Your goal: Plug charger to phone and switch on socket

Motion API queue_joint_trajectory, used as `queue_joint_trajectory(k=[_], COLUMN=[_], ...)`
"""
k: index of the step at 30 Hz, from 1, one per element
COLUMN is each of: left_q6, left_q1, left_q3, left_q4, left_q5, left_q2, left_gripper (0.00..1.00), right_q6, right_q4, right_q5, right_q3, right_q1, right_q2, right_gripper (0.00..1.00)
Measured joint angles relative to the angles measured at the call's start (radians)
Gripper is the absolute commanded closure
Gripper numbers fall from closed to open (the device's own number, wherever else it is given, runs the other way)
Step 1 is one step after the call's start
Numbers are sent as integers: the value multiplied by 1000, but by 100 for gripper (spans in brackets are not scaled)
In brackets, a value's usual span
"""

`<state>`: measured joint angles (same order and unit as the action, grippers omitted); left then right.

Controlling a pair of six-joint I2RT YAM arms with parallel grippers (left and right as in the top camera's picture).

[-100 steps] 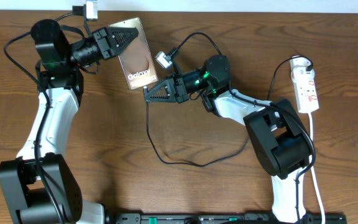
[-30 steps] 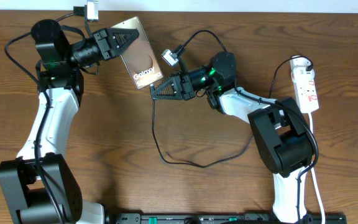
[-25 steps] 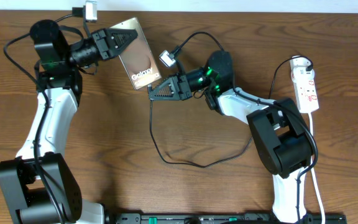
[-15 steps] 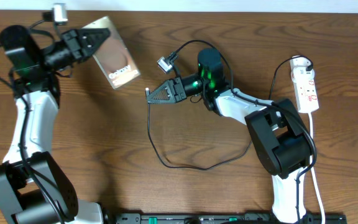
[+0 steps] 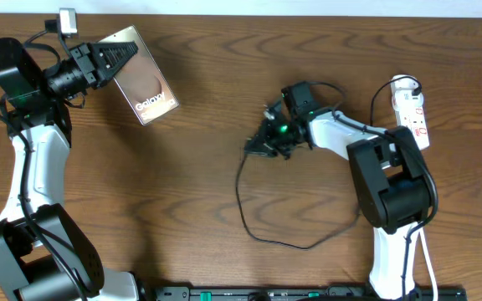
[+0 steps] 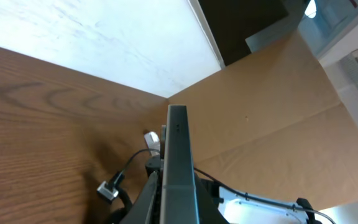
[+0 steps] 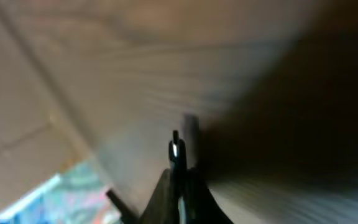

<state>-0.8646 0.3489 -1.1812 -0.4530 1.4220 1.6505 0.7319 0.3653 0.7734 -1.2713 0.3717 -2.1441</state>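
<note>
At the upper left, off the table, tilts the bronze phone (image 5: 145, 84), with my left gripper (image 5: 124, 57) shut on its upper edge. In the left wrist view the phone (image 6: 178, 149) shows edge-on between the fingers (image 6: 151, 194). My right gripper (image 5: 259, 147) is blurred at centre right, far from the phone. It is shut on the tip end of the charger (image 5: 243, 209), whose thin black cable loops over the table. In the right wrist view, the black tip (image 7: 175, 149) pokes from the right gripper (image 7: 179, 180). The white socket (image 5: 413, 117) lies at the far right.
The socket's white cord (image 5: 422, 213) runs down the right edge beside the right arm's base (image 5: 387, 192). The left arm's base (image 5: 36, 259) stands at the lower left. A black rail (image 5: 299, 293) lines the front edge. The right wrist view is heavily blurred.
My left arm has swung left, carrying the phone with it. My right arm has drawn back right and down with the charger, so the gap between tip and phone has widened.
</note>
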Motion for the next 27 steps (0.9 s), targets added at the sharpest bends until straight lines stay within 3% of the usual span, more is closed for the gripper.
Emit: queue_joint_trajectory(k=[12, 17, 19, 23, 27], left_q6=[1, 1, 1, 4, 5], left_q1=[0, 0, 0, 0, 0], left_q3=[0, 0, 0, 0, 0], left_q4=[0, 0, 0, 0, 0], left_q5=[13, 13, 13, 13, 13], left_q2=[0, 0, 0, 0, 0], left_gripper=[93, 93, 93, 92, 93], right_q6=[8, 51, 57, 48, 49], right_q4=[420, 518, 537, 543, 546], right_q5=[-465, -644, -687, -727, -763], right_q3=[-138, -151, -152, -153, -154], right_q1=[-47, -47, -47, -41, -35], right_q2=[51, 62, 64, 64, 64], right_gripper=[99, 99, 85, 26, 1])
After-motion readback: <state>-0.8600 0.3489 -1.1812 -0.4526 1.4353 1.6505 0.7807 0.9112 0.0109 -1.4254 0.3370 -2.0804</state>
